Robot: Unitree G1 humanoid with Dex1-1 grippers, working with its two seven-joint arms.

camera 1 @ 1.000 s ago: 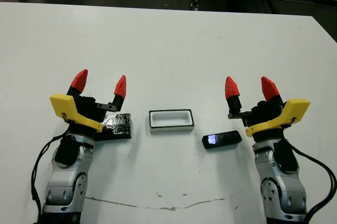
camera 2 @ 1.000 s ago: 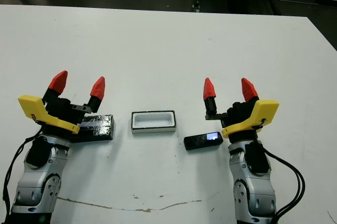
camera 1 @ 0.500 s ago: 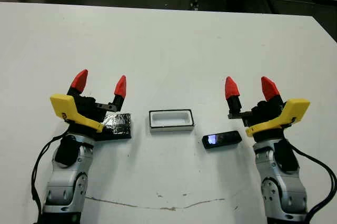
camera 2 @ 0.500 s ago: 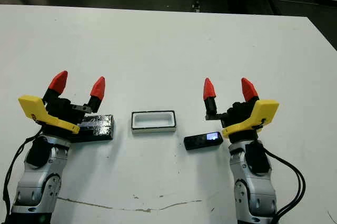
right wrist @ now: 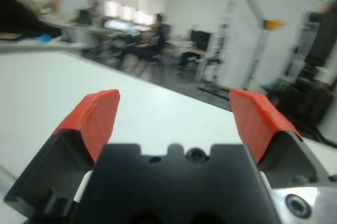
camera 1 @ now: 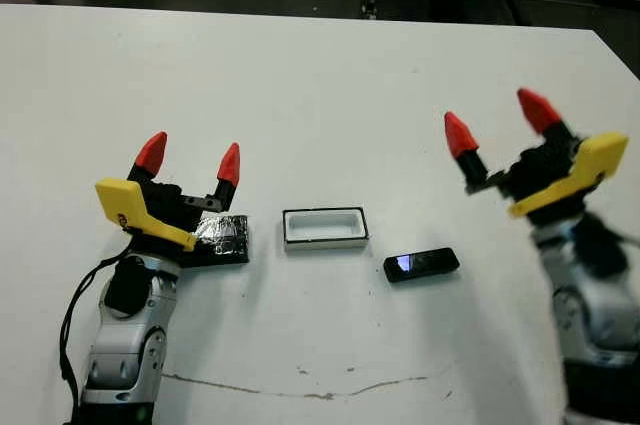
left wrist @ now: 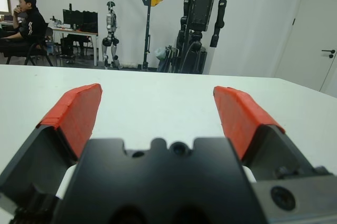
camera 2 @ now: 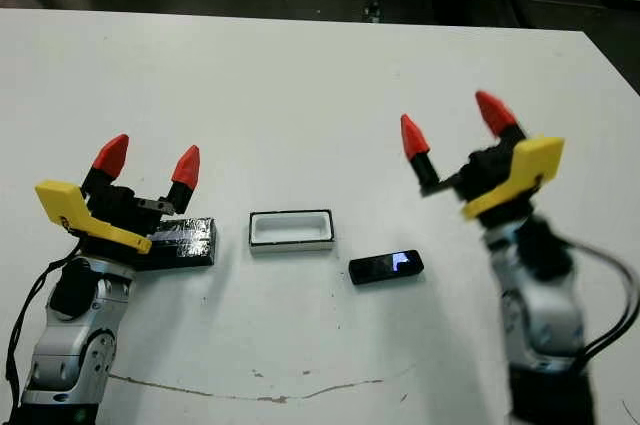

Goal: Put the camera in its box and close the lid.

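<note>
The camera (camera 1: 421,265) lies flat on the white table (camera 1: 300,75), toward the near edge and right of the middle, its bluish shiny end turned to the robot's left and its other end angled slightly away from the near edge. Just beside it, to the robot's left and a little farther from the near edge, sits the box (camera 1: 324,228), open, white inside with a thin dark rim, its long sides running parallel to the near edge; box and camera are near each other but not touching. On the far side of the box from the camera, toward the table's left edge, the lid (camera 1: 222,237) lies flat with its crinkled shiny surface up, partly hidden under the left gripper (camera 1: 190,157). That gripper hangs over the lid's left end with its two red-tipped fingers spread wide, holding nothing. The right gripper (camera 1: 494,119) is raised above the table toward the right edge, well apart from the camera, its fingers likewise spread wide and empty. In the left wrist view a seated person (left wrist: 23,21) shows beyond the table's far edge
</note>
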